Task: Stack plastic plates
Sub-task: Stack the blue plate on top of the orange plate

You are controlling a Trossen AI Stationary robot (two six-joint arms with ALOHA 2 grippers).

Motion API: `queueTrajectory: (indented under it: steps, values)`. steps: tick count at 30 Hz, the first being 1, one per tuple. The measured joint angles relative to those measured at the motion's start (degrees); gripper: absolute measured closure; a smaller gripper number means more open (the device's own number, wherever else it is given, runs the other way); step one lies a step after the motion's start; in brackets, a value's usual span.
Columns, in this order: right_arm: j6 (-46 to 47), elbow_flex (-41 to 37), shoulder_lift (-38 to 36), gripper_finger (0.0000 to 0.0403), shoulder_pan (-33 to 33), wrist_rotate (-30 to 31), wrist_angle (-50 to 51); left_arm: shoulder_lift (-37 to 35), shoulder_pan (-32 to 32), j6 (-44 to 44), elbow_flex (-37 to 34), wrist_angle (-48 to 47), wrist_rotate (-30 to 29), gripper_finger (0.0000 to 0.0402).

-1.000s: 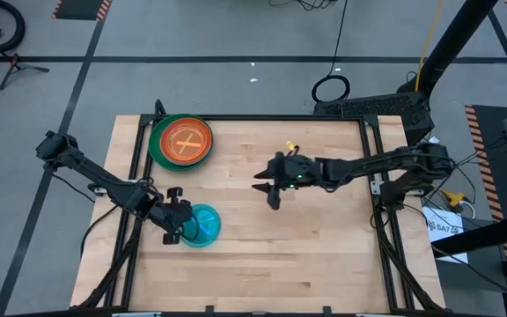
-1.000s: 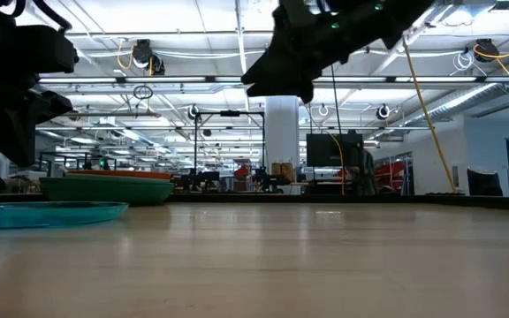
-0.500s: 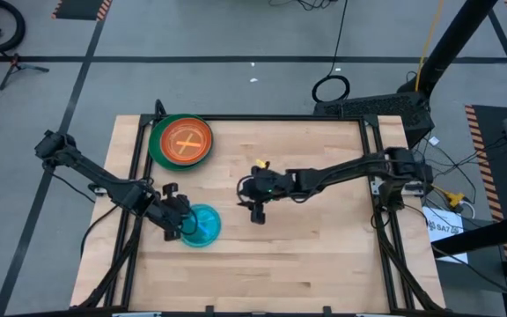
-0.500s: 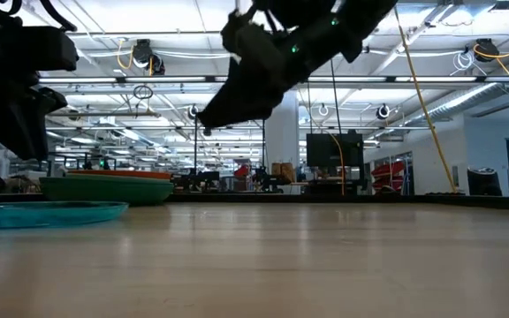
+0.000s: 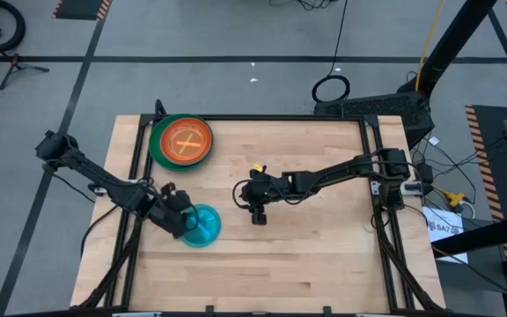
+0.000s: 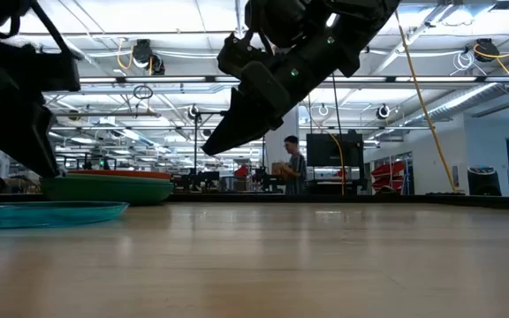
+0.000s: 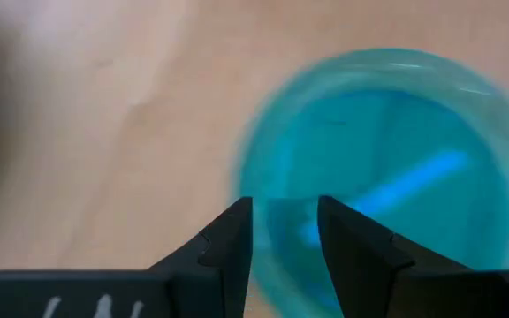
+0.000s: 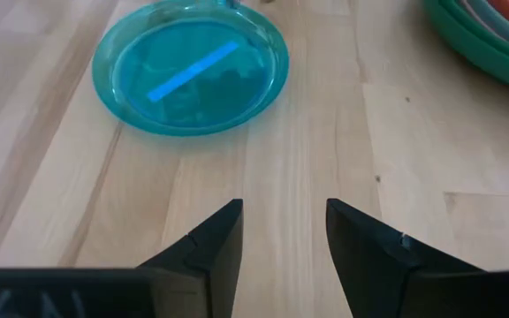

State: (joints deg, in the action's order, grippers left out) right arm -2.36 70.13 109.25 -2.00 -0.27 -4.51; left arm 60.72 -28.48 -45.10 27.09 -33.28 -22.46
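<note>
A cyan blue plate [image 5: 206,225] [image 8: 191,75] lies flat on its base on the wood, at the near left of the table. My left gripper [image 7: 283,216] [image 5: 184,223] is open, its two fingers over the plate's left rim [image 7: 259,265]; whether they touch it, I cannot tell. At the far left stands a stack [image 5: 181,141] [image 6: 104,187]: a dark green plate at the bottom with orange plates in it. My right gripper [image 8: 283,212] [image 5: 255,208] hangs open above mid-table, empty, pointing toward the cyan plate.
Bare wood [image 5: 315,246] stretches over the middle, right and near parts of the table. Dark frame rails [image 5: 375,176] run along its left and right sides. A person [image 6: 297,172] stands in the room far beyond the table.
My right gripper has gone toward the table's left edge and down, nearer the cyan plate, tipping its fingers downward. My left arm has shifted slightly at the plate's left rim. The cyan plate has stayed flat on the table.
</note>
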Motion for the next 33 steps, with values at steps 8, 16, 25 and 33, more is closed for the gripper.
queueTrajectory:
  steps: [8, 16, 25, 33]
  values:
    - [-2.7, 0.0, 0.0, 0.0248, 0.1, 0.1, 0.1, 0.1, 0.9, -5.2, 0.0, -3.2, -2.2, 0.0266]
    - [-2.9, 0.0, 0.0, 0.0248, 0.0, 0.1, 0.8, 3.4, 0.9, -9.8, -3.2, -0.1, -2.1, 0.0266]
    - [-1.4, 0.0, 0.0, 0.0248, 0.0, 0.1, 1.8, 6.6, 0.9, -12.2, -3.7, 0.9, -1.7, 0.0266]
    - [-0.4, 0.0, 0.0, 0.0248, -0.2, 0.0, 2.3, 8.5, 0.1, -13.7, -3.7, 2.1, -1.6, 0.0266]
